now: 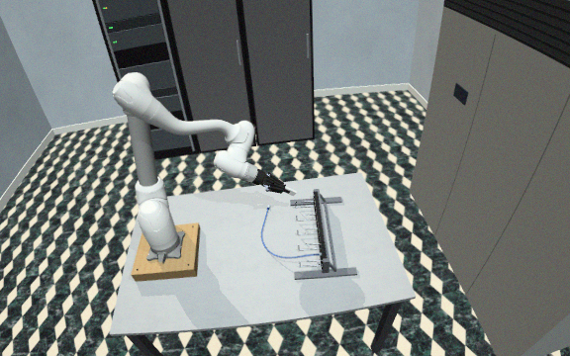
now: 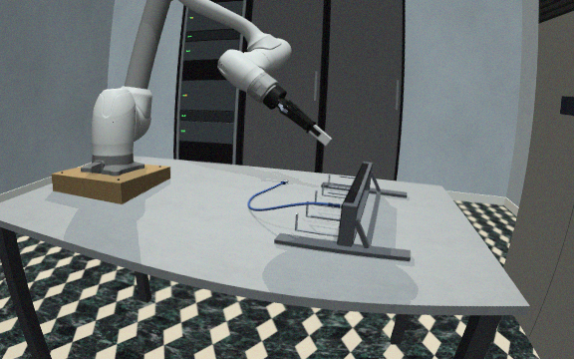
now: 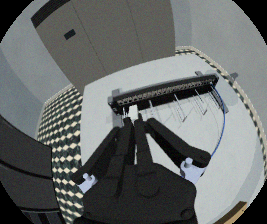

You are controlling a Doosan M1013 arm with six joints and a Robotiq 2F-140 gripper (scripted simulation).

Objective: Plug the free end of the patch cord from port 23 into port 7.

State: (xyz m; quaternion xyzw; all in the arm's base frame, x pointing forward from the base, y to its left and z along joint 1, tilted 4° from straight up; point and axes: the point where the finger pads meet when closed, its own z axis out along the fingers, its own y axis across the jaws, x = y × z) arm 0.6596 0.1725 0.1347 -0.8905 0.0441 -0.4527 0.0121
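My gripper [image 1: 292,192] [image 2: 325,139] [image 3: 134,111] is shut and empty, its pale fingertips together. It points obliquely down, in the air near the rack's far end in the top and exterior views. The dark rack [image 1: 320,227] [image 2: 348,219] [image 3: 164,93] stands upright on its feet. The blue patch cord [image 1: 262,237] [image 2: 250,203] [image 3: 224,125] has one end in a port near the rack's near end and curves over the table. Its free end [image 1: 268,208] [image 2: 284,182] lies on the table, left of the gripper; I cannot make it out in the wrist view. Port numbers are too small to read.
Several thin wire hooks [image 1: 299,232] [image 2: 296,221] [image 3: 181,111] stick out from the rack's port side. Long flat feet [image 1: 305,275] [image 2: 312,244] carry the rack. The arm's base stands on a wooden block [image 1: 189,247] [image 2: 88,187] at the table's left. The table's far edge runs behind the gripper.
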